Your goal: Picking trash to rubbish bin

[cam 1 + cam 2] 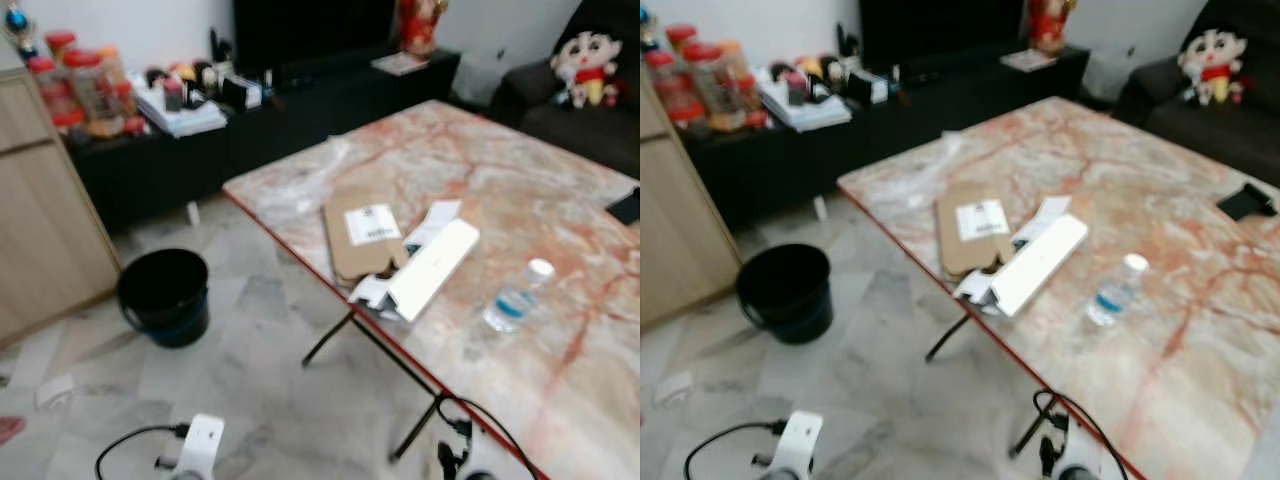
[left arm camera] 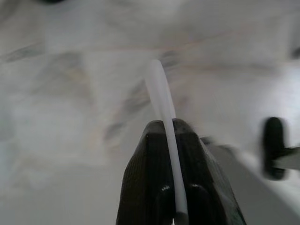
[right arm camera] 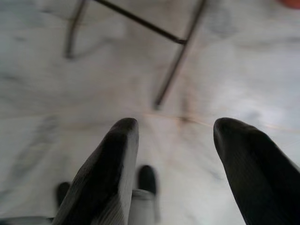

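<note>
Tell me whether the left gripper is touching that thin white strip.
Touching. The left wrist view shows the left gripper with its two black fingers pressed on either side of the thin white strip, no gap visible, above the blurred floor.

The scene is viewed from head height by the two eye cameras, angled forward and down across a marble table (image 1: 500, 190) on the right and a black bucket (image 1: 165, 295) on the tiled floor (image 1: 250, 390) at left. Nearly the same field is shared by both, shifted slightly sideways. The floor is faced closely by each wrist camera, sighted along its own black fingers (image 2: 154, 187); table legs (image 3: 173, 70) are included in the right wrist view.
</note>
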Available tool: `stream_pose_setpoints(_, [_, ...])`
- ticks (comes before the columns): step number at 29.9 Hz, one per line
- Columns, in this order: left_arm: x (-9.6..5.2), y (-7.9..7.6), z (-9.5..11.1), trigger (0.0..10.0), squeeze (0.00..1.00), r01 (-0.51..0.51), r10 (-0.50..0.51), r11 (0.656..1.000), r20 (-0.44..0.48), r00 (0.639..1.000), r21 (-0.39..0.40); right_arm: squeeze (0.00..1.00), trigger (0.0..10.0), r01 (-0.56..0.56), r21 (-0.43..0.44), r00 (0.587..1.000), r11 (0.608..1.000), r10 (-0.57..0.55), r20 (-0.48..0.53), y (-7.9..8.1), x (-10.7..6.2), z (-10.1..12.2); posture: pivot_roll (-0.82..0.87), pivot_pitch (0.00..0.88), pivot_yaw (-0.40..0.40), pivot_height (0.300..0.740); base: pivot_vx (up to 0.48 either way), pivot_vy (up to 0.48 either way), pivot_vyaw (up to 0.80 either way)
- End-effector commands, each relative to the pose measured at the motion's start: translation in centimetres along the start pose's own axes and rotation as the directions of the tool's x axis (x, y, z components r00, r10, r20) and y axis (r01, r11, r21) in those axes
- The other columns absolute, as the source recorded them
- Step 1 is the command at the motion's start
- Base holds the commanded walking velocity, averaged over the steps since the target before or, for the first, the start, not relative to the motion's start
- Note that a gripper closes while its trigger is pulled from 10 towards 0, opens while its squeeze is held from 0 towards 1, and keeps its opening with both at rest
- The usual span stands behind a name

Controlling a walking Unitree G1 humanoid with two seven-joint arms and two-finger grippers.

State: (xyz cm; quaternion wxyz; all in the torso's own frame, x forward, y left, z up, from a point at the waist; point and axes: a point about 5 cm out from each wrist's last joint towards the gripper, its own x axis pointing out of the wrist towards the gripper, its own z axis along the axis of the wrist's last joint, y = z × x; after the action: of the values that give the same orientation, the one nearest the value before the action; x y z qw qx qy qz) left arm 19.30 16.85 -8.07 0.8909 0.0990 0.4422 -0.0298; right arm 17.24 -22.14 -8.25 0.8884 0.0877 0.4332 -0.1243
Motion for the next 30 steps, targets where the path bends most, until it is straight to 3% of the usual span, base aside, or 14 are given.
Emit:
stream_pose_setpoints(1, [-0.1, 0.7, -0.8, 10.0, 0.0, -0.012, 0.012, 1.0, -0.028, 1.0, -0.004, 0.0, 10.0, -0.01, 0.001, 1.0, 1.0, 0.01, 0.003, 0.3, 0.0, 0.0, 0.17, 0.0, -0.093, 0.74, 0.0, 0.0, 0.0])
stream_pose_setpoints(22, [-0.2, 0.7, -1.0, 10.0, 0.0, -0.006, 0.005, 1.0, -0.029, 1.0, -0.006, 0.0, 10.0, -0.036, -0.015, 0.999, 0.999, 0.036, -0.029, 3.0, 0.2, -0.5, 0.17, 0.0, -0.093, 0.74, 0.0, 0.0, 0.0])
stream_pose_setpoints(28, [-0.2, 0.7, -1.0, 10.0, 0.0, -0.004, 0.004, 1.0, -0.03, 1.0, -0.011, 0.0, 10.0, -0.036, -0.013, 0.999, 0.999, 0.036, -0.027, 2.5, 0.0, -1.1, 0.17, 0.0, -0.093, 0.74, 0.0, 0.0, 0.0])
stream_pose_setpoints(30, [-0.2, 0.6, -1.0, 10.0, 0.0, -0.003, 0.003, 1.0, -0.029, 1.0, -0.014, 0.0, 10.0, -0.028, -0.011, 0.999, 1.0, 0.027, -0.027, 1.2, -0.3, -1.6, 0.17, 0.0, -0.093, 0.74, -0.244, 0.0, 0.0])
